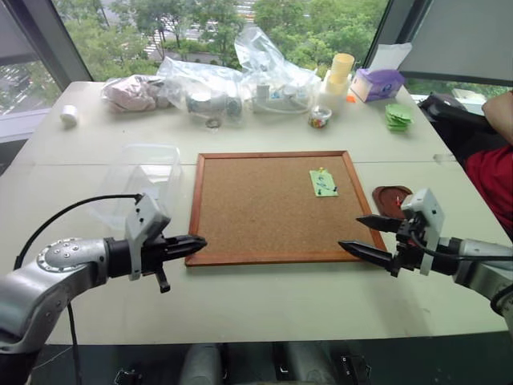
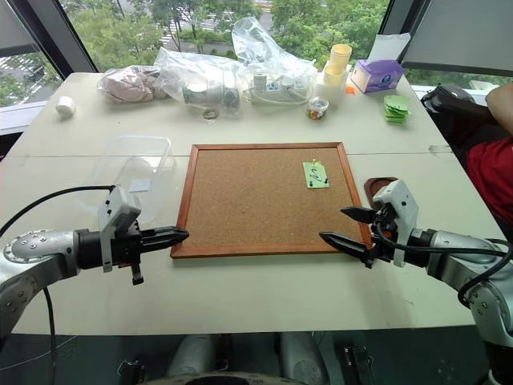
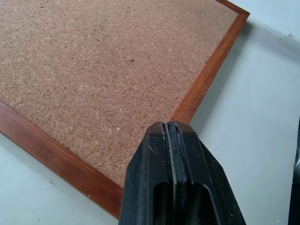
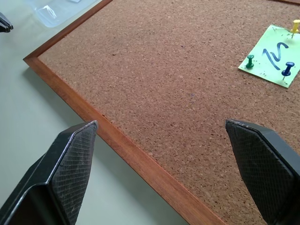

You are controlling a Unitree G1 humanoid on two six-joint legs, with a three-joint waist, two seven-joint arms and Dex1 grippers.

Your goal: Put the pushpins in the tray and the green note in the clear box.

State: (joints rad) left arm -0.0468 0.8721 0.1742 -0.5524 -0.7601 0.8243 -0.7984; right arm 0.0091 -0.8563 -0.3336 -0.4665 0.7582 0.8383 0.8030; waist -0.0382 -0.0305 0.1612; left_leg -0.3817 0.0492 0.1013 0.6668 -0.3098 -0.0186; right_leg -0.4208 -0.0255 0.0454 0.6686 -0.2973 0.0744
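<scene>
The note (image 1: 323,183) is pinned flat to the cork board (image 1: 264,204), in the board's far right part. Three pins hold it: a yellow one (image 4: 295,24) at its far edge, a green one (image 4: 250,60) and a dark blue one (image 4: 288,70) lower down. Its long axis runs near to far.

The right gripper (image 1: 368,237) hovers over the board's near right corner with its jaws released and spread wide, empty. The note lies beyond it, farther away and slightly left, well apart. The left gripper (image 1: 189,242) sits at the board's near left corner, jaws clenched on nothing, with the whole width of the board between it and the note. The right arm is clearly the nearer one, so the pins look like its job.

The tray (image 1: 390,199) rests on the tabletop (image 1: 264,313) just beside the board's right edge, close to the right gripper, so a pulled pin would have a short trip. The box (image 1: 144,180) stands left of the board, near the left gripper, which suggests that arm may suit the note.
</scene>
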